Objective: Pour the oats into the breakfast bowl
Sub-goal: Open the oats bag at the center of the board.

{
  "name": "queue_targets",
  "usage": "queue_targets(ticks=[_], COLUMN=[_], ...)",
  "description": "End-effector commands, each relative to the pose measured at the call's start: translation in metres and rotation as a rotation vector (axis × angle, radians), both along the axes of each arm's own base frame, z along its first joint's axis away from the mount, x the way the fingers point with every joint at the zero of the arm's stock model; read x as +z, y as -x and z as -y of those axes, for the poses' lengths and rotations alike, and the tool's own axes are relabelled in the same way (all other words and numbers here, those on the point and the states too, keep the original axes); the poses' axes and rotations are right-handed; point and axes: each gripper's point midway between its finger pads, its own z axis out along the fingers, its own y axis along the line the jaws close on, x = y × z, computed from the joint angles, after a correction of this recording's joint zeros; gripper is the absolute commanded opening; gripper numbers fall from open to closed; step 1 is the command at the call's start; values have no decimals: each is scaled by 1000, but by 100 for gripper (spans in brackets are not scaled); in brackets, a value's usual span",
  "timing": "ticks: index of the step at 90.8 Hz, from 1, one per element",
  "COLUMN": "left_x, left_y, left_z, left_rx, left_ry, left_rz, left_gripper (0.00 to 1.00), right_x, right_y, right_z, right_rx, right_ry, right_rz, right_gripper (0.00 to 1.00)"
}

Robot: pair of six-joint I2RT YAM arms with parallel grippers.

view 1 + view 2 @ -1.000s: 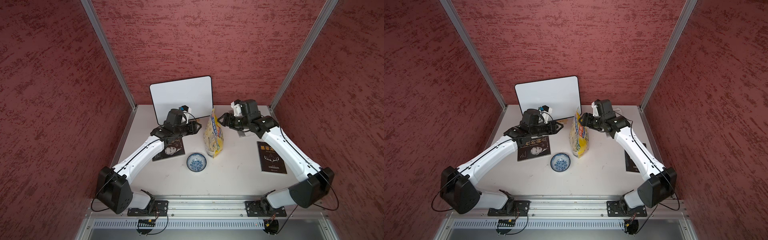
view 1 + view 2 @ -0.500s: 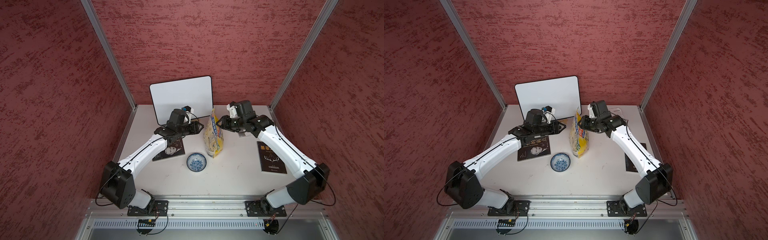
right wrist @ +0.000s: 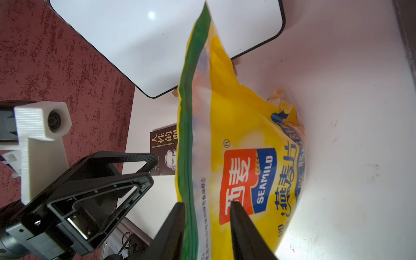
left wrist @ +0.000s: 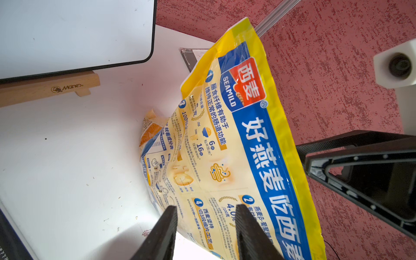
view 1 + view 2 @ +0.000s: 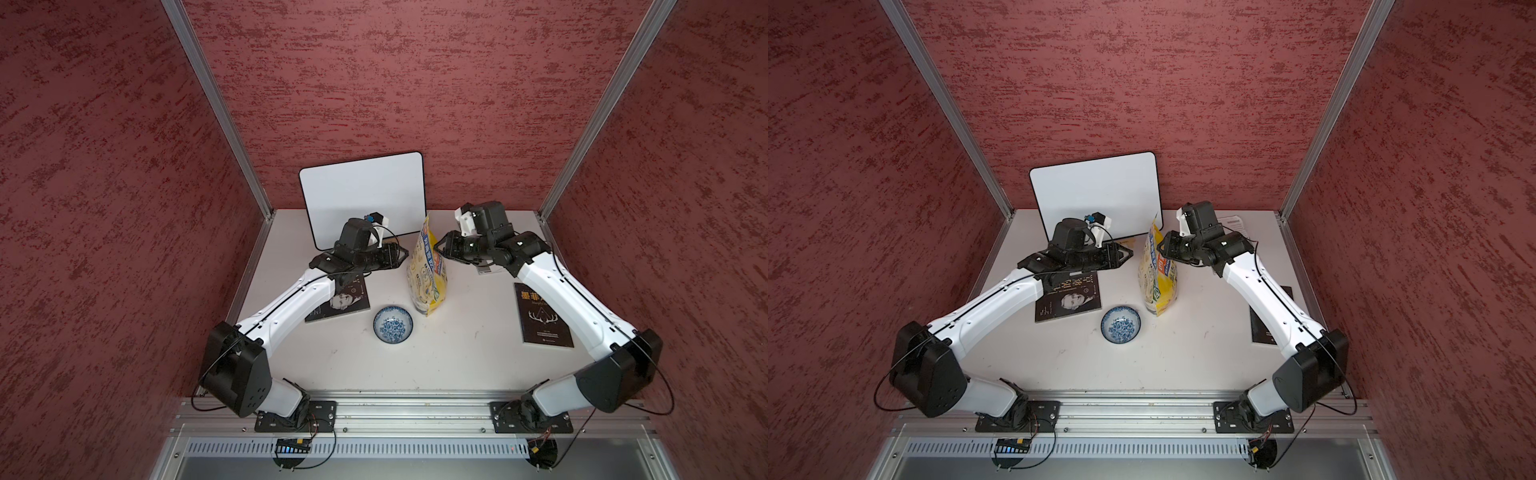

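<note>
White arm links [image 5: 291, 303], black joint housings, thin black cables along them. Black triangular cut-out fingers [image 3: 126, 171] with small screws; white ribbed printed camera mount [image 3: 38, 126] just behind the claw.

- Pouch [image 4: 236, 144]: glossy plastic film, creased and crinkled, printed in yellow and blue
- Bowl [image 5: 393, 324]: glazed white ceramic, shiny, blue pattern inside
- Table [image 5: 457, 353]: smooth matt white top, lightly scuffed and speckled
- Whiteboard [image 5: 361, 195]: smooth glossy white face with a dark rim, on a pale wooden stand [image 4: 49, 89]
- Walls [image 5: 374, 83]: rough, matt red textured covering, with brushed metal corner posts [image 5: 216, 104]
- Arms [image 5: 291, 299]: smooth white plastic shells with matt black joints
- Left fingers [image 4: 162, 236]: matt black, finely ribbed plastic
- Books [image 5: 544, 316]: dark paper covers with a slight sheen
</note>
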Motion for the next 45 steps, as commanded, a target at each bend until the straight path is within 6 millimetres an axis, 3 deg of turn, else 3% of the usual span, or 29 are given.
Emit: queue_targets(ticks=[1, 32, 45], left_x=[10, 8, 8], left_y=[-2, -3, -3], left_z=[7, 7, 7], left_rx=[-15, -16, -15], left_ry=[20, 16, 16], left_rz=[22, 19, 18], left_gripper=[47, 47, 47], right_x=[3, 18, 13], right_y=[2, 3, 3], right_z=[-6, -9, -10], right_rx=[14, 16, 21], right_ry=[-17, -45, -32], right_rz=[11, 54, 40], right_gripper=[39, 42, 42])
